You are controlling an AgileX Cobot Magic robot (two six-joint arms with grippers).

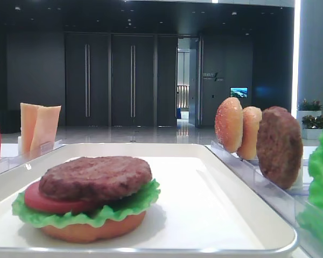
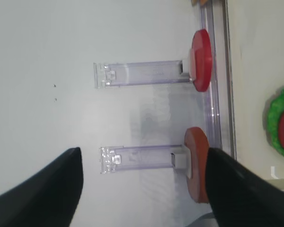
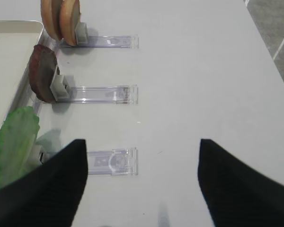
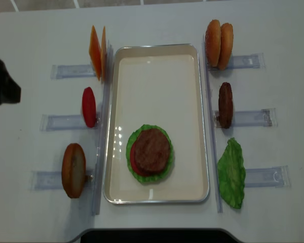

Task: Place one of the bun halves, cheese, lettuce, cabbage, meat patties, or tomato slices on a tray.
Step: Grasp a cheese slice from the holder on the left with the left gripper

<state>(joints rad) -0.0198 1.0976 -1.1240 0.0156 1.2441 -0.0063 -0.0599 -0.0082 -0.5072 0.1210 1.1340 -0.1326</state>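
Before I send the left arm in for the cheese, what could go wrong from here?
1. The cheese stands on edge as two thin slices pressed together; the left end effector, open now, might take both.
2. The tomato slice stands in the next holder along; a sweep past could knock it off.
3. The patty sits off-centre on the stack, with the tomato showing on one side only; cheese set there may slide onto the tray.

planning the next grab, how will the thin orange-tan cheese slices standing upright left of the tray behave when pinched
The thin orange-tan cheese slices stand unbent on edge, so probably stiff. Thin and leaning, they may tip or slide. The surface looks smooth, possibly slippery.
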